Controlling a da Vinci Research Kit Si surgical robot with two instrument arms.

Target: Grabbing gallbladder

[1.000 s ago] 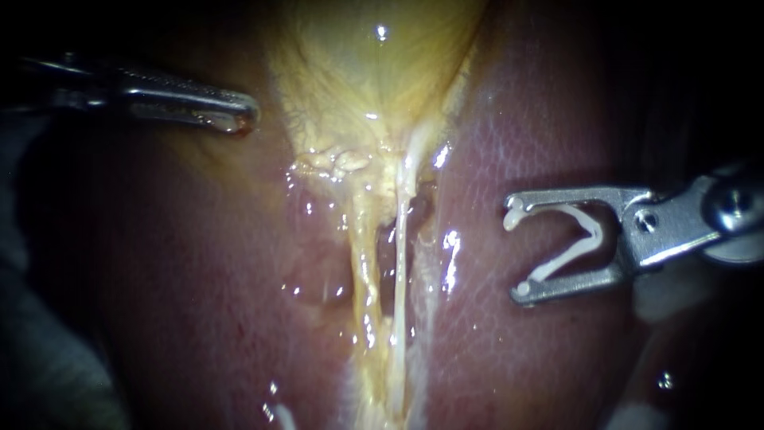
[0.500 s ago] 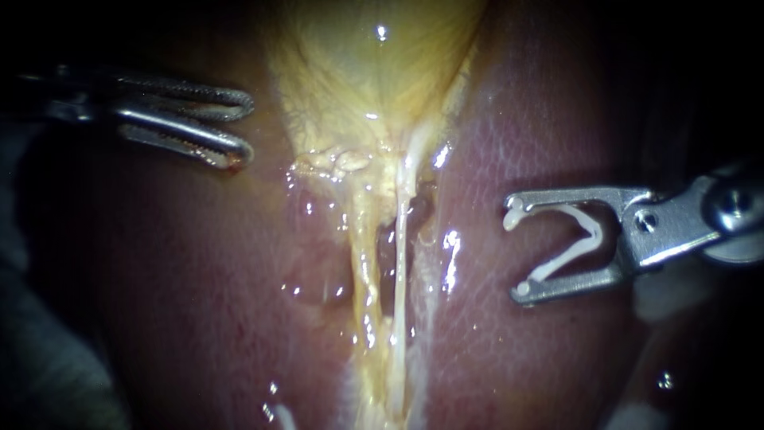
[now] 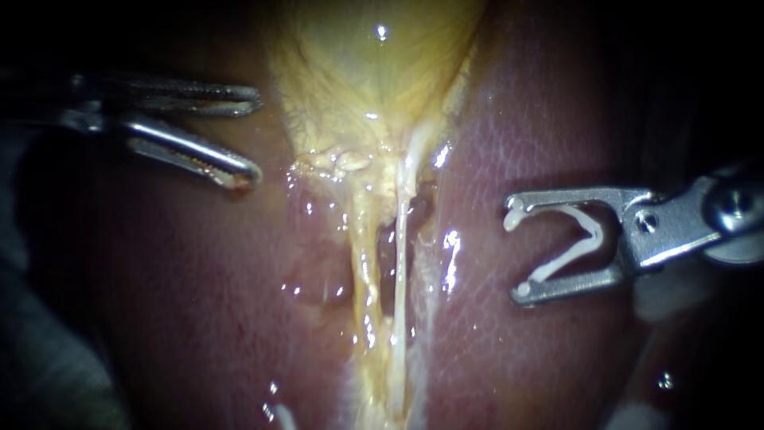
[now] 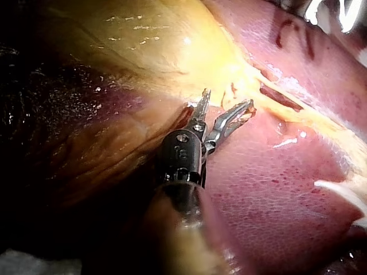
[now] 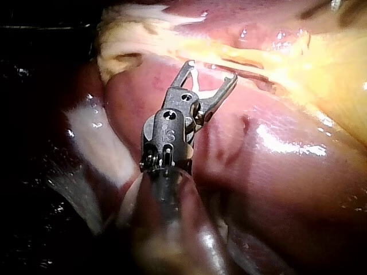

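Left instrument (image 3: 256,135) jaws spread, empty, just beside gallbladder (image 3: 374,72) edge; right instrument (image 3: 517,253) jaws grip white clip (image 3: 593,233), over bare liver (image 3: 493,350).

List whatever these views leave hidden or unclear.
- Endoscope view: gallbladder top cut off by the edge.
- Endoscope view: left instrument shaft lost in darkness.
- Left wrist view: unclear whether its open jaws touch gallbladder.
- Endoscope view: right instrument, holding a clip, shaft cut by edge.
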